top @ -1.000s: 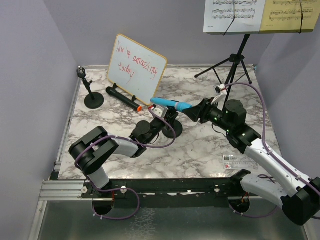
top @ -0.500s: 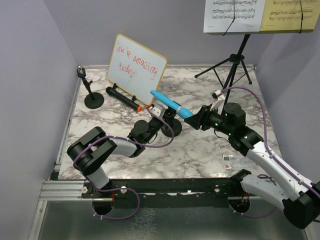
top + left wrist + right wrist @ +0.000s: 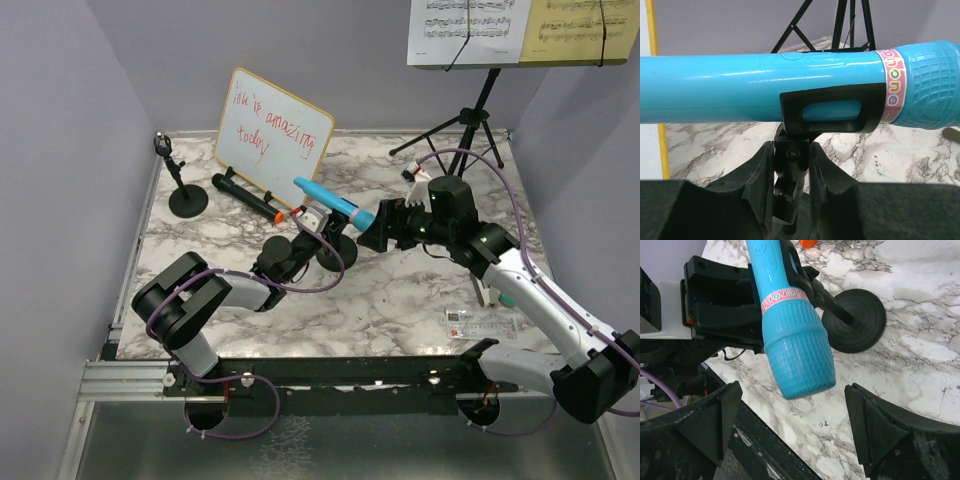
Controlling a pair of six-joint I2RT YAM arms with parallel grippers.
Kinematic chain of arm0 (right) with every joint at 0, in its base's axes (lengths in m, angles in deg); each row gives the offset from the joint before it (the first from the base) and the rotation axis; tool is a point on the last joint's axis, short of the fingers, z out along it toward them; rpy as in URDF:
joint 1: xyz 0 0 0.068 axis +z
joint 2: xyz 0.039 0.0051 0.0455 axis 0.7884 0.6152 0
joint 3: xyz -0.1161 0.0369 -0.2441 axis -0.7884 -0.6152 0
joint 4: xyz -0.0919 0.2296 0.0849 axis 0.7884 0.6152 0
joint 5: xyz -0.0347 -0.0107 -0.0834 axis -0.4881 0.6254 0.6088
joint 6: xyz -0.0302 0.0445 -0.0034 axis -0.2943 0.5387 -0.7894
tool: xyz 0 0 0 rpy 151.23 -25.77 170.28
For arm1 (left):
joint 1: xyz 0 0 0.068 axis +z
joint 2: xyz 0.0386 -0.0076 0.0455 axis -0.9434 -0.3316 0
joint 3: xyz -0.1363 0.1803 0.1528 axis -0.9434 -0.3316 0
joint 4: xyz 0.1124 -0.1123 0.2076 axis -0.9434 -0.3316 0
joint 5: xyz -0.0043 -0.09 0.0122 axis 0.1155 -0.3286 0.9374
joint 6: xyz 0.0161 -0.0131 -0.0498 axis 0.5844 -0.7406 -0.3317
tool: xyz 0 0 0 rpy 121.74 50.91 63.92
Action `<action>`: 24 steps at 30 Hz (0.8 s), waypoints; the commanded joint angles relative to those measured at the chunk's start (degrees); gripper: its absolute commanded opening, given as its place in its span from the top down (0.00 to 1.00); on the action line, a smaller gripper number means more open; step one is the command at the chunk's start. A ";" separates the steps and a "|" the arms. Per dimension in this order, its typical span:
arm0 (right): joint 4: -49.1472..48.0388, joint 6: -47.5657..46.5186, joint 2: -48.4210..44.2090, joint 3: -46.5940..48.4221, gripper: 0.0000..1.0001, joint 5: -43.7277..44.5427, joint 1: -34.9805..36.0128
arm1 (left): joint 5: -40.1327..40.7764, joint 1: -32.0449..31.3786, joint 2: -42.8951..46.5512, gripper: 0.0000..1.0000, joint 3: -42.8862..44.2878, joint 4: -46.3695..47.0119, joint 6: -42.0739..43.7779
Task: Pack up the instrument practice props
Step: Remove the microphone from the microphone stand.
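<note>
- Left pincer pinches the stem of the mic holder at the centre of the table.
- Blue microphone lies in its clip, head toward 4 o'clock.
- Right pincer is spread, flanking that head without touching.

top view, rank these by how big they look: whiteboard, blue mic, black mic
1. whiteboard, clearly largest.
2. blue mic and black mic look about alike; the blue one is raised nearer the camera, so no ranking between them.
</note>
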 commanded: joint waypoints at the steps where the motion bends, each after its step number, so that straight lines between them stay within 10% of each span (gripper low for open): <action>1: 1.68 -2.57 3.26 3.97 0.09 -3.38 -0.89 | -1.26 0.66 0.32 1.00 -1.82 -3.11 2.09; 11: -5.59 -1.36 11.51 6.28 0.16 -18.57 -4.48 | -2.90 0.66 0.22 1.00 -1.75 -2.73 1.71; 24: -10.85 1.34 12.70 2.93 0.56 -26.10 -7.09 | -1.91 0.70 0.11 1.00 -2.03 -2.73 2.09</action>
